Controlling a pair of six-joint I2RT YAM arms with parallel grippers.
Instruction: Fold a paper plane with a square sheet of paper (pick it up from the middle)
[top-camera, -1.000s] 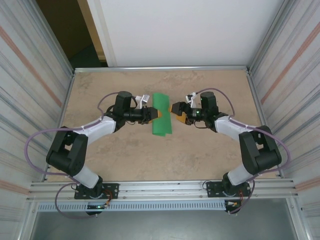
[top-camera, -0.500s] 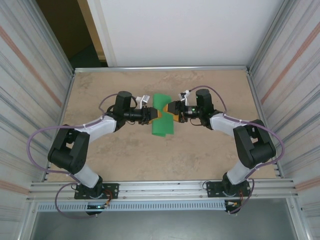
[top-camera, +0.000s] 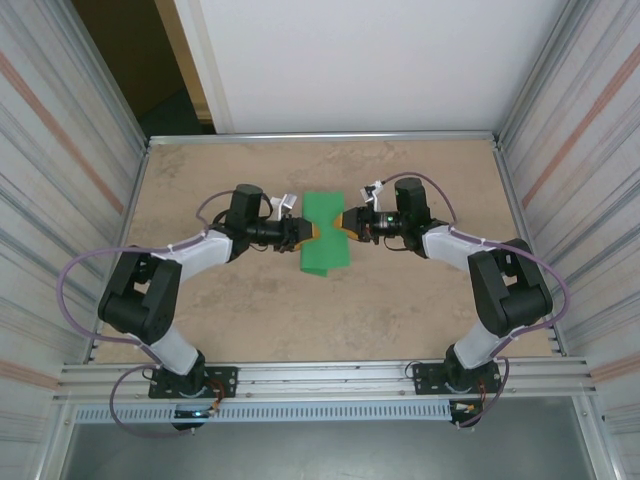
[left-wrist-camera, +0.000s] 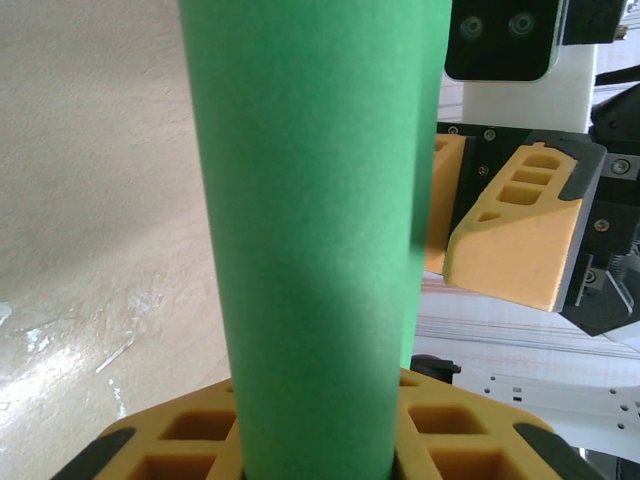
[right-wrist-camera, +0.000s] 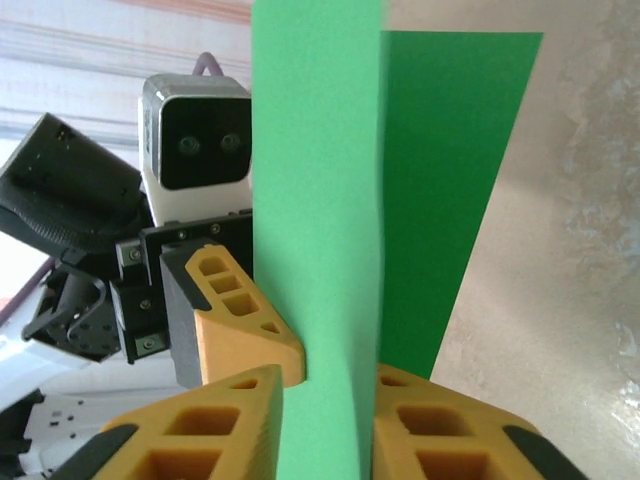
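- Plainly, the bright green square sheet of paper (top-camera: 323, 240), folded into a long narrow strip, sits over the middle of the tan stone-patterned tabletop (top-camera: 250, 300). It runs from far to near between the two arms. Whether its near end touches the table I cannot tell.
- From the left, the black left gripper (top-camera: 305, 231) with yellow-orange fingers (left-wrist-camera: 180, 440) is clamped on the strip's left edge. In its wrist view the paper rises straight out from between those fingers.
- From the right, the matching right gripper (top-camera: 346, 221) meets it head-on, jaws still closing on the opposite edge. In its own wrist view a finger sits on each side of the green layer.
- Judging by this, the pinch from both sides at mid-length will keep the limp sheet taut. One arm could then crease or turn a flap while the other anchors it.
- The right wrist view shows the paper doubled, with a nearer layer between the jaws and a darker flap behind. Folding looks only partway done, with no pointed dart shape yet.
- No brand, label or writing can be read. The sheet is plain, and the white camera housing (right-wrist-camera: 197, 145) on the left wrist shows only lenses and screws.
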